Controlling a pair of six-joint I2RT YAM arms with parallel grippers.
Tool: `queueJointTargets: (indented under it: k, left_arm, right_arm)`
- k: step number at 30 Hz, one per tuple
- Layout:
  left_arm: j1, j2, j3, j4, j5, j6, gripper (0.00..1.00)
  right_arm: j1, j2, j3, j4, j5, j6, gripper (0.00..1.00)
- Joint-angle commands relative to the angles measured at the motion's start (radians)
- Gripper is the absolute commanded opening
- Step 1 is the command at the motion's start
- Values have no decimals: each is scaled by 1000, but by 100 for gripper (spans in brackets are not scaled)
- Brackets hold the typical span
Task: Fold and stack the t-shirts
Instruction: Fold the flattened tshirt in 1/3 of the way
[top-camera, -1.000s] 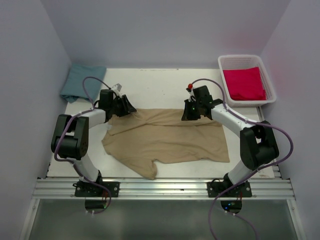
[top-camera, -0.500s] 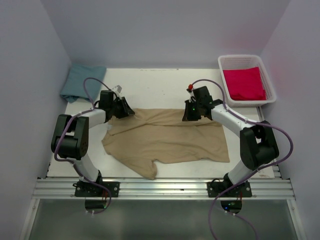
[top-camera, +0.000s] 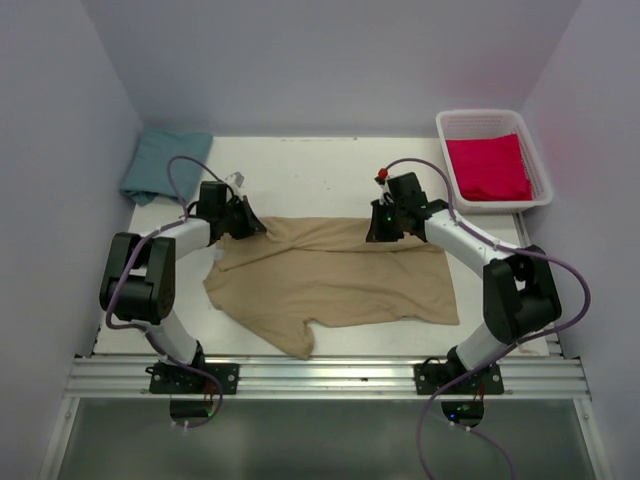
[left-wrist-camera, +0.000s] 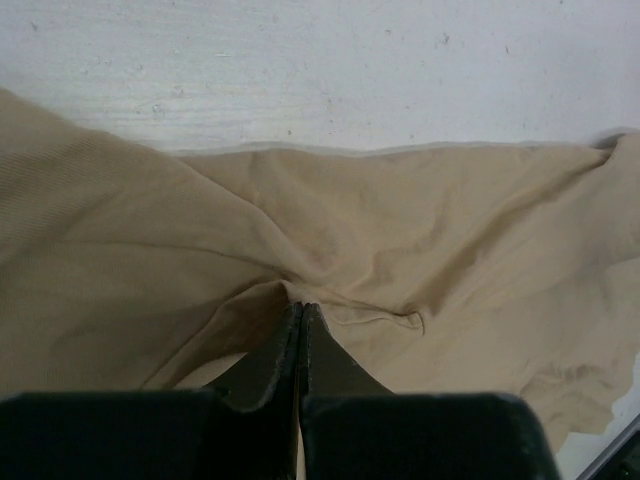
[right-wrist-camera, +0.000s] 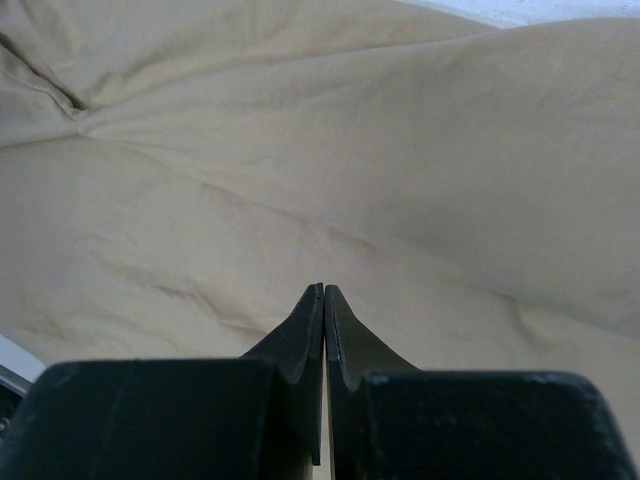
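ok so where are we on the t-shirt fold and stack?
Done: only the bright red-pink cloth shirt looks folded, in the white slatted basket. In hand: tan cloth shirt spread out, unfolded; left gripper shut on its far edge, right gripper shut over it. Left: teal-blue cloth shirt bunched at the far left corner; nothing stacked.

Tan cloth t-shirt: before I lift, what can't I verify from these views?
Right wrist view: the right gripper is shut; its own tips hide whether the tan cloth t-shirt is pinched.
Left wrist view: the left gripper is shut on a pucker; layers held are hidden underneath.
Top view: the teal-blue cloth shirt's folds are too small to count.
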Motion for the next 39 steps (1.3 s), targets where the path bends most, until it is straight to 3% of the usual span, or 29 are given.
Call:
queueJointTargets:
  k: [1, 11, 21, 39]
  left_arm:
    - [-24, -116, -10, -48, -10, 17, 0]
    - [-58, -323, -165, -151, -24, 11, 0]
    - [-97, -400, -339, -101, 7, -92, 0]
    - [-163, -493, -362, -42, 13, -235, 0]
  right_arm:
    - [1, -48, -9, -2, 19, -15, 0]
    - [1, -42, -7, -2, 13, -20, 0]
    - [1, -40, -11, 1, 11, -18, 0]
    - [-1, -13, -3, 3, 8, -23, 0]
